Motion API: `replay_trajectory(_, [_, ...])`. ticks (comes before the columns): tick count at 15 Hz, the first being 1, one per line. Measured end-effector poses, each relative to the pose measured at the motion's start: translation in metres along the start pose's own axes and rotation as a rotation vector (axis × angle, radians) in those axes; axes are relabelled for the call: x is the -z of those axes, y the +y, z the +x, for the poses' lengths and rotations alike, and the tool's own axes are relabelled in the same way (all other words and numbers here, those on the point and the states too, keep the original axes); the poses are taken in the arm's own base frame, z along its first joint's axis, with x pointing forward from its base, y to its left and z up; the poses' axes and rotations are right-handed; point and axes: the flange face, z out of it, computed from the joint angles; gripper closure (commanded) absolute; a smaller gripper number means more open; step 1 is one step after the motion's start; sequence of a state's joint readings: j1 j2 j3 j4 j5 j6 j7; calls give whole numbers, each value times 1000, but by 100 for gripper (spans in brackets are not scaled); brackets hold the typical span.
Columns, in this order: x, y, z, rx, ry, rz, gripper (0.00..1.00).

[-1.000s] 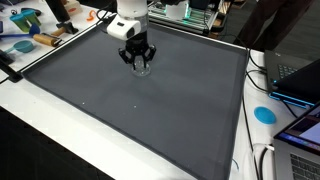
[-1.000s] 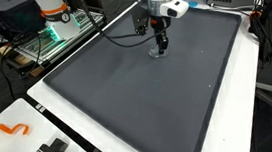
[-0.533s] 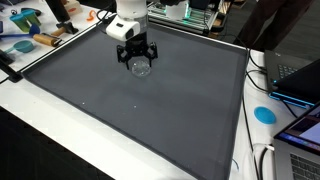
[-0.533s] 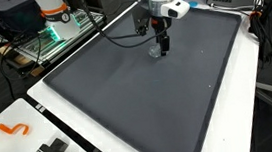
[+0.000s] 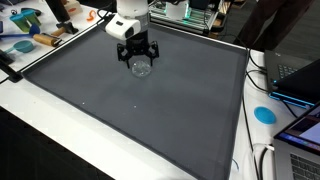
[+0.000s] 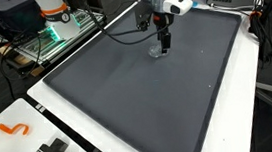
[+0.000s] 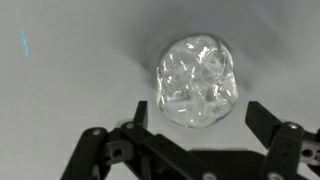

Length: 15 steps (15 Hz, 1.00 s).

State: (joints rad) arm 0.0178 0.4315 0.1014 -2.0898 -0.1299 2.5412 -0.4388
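A clear, crumpled plastic cup (image 7: 198, 80) lies on the dark grey mat (image 5: 150, 120), near its far edge. In both exterior views my gripper (image 5: 139, 59) hangs just above the cup (image 5: 141, 69), pointing straight down. The wrist view shows the jaws spread wide, one black fingertip (image 7: 142, 110) on each side of the cup's lower rim, with nothing between them touching. From the other side, the gripper (image 6: 163, 41) stands over the cup (image 6: 160, 53), apart from it.
The mat covers most of a white table (image 5: 40, 130). Tools and blue items (image 5: 25, 45) lie at one corner, and a blue disc (image 5: 264, 114) and a laptop (image 5: 300, 80) sit beyond the mat. An orange hook (image 6: 15, 128) lies on a separate white table.
The jaws have opened from around the clear cup and let it go. The gripper has risen slightly while the cup stays on the mat.
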Motion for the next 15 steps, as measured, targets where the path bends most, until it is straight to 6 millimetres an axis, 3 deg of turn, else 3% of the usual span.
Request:
replay_trajectory(5, [26,-13,14,-21,-19,-13,0])
replay_trajectory(15, [93,-60,43,-42,-100,-145,0])
